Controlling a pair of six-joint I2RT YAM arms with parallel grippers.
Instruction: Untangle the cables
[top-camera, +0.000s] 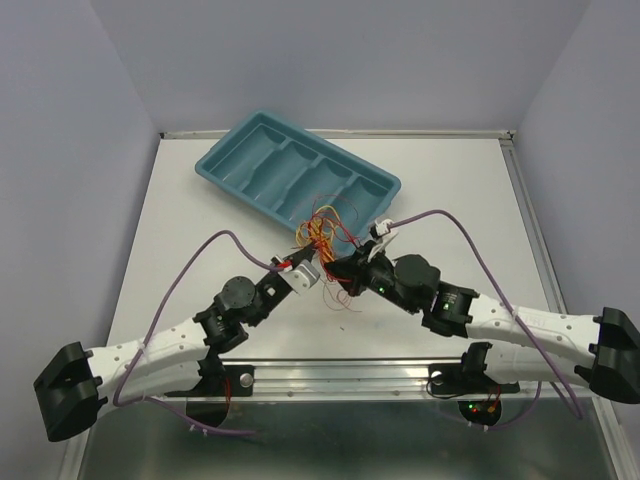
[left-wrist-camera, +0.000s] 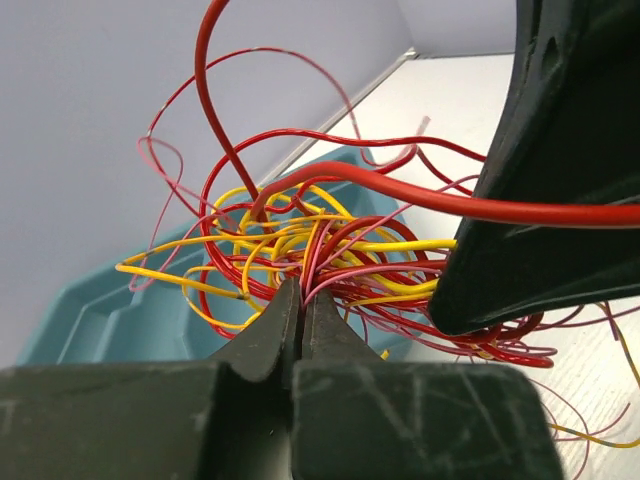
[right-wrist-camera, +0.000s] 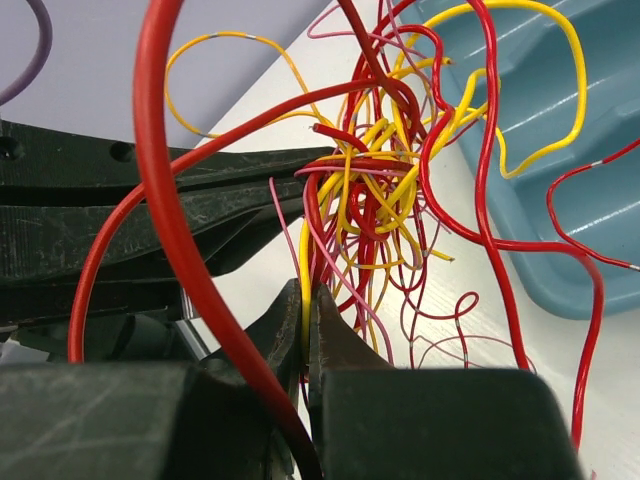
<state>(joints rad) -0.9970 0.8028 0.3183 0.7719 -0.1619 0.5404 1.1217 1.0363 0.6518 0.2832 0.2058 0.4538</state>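
- Top view: the cables (top-camera: 322, 230) bunch just beside the tray (top-camera: 240, 165), with your left hand (top-camera: 306, 272) and right hand (top-camera: 343, 268) meeting there.
- Left wrist: the left hand (left-wrist-camera: 301, 300) is clenched on thin strands; draw them gently away from the tray.
- Right wrist: the right hand (right-wrist-camera: 308, 312) pinches yellow and red strands; hold it as the anchor.

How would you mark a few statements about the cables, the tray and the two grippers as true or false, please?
1. The left gripper is shut on the cables. True.
2. The right gripper stands open, clear of the tangle. False: its fingers are shut on red and yellow strands.
3. The cables lie sorted into the compartments of the teal tray. False: they are bunched in one tangle between the two grippers, at the tray's near side.
4. The tangle mixes red and yellow strands. True.
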